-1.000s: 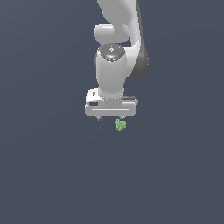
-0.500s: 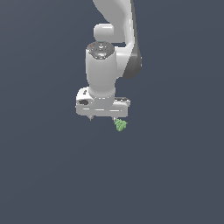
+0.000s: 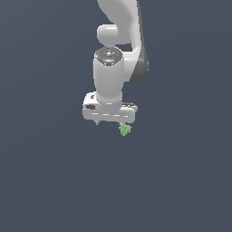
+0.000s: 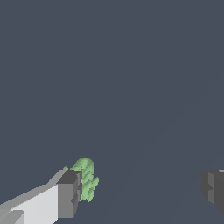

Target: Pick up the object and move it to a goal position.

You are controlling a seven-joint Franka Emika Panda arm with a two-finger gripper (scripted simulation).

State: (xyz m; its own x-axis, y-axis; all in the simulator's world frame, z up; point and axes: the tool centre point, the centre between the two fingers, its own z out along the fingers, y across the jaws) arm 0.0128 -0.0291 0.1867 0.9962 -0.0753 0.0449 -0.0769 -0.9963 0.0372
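In the exterior view the white gripper (image 3: 110, 121) hangs above the small green object (image 3: 125, 130), which sits just under its end toward the exterior view's right, while in the wrist view the fingers (image 4: 69, 194) stand wide apart, the object (image 4: 86, 178) lying against one pad.

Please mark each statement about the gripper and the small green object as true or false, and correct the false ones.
1. The gripper is open, with its fingers far apart. True.
2. The green object sits midway between the two fingers. False: it lies right beside one finger, far from the other.
3. The object is much smaller than the gripper. True.
4. The object is red and smooth. False: it is light green and bumpy.
5. In the exterior view, the object shows just below the gripper body. True.
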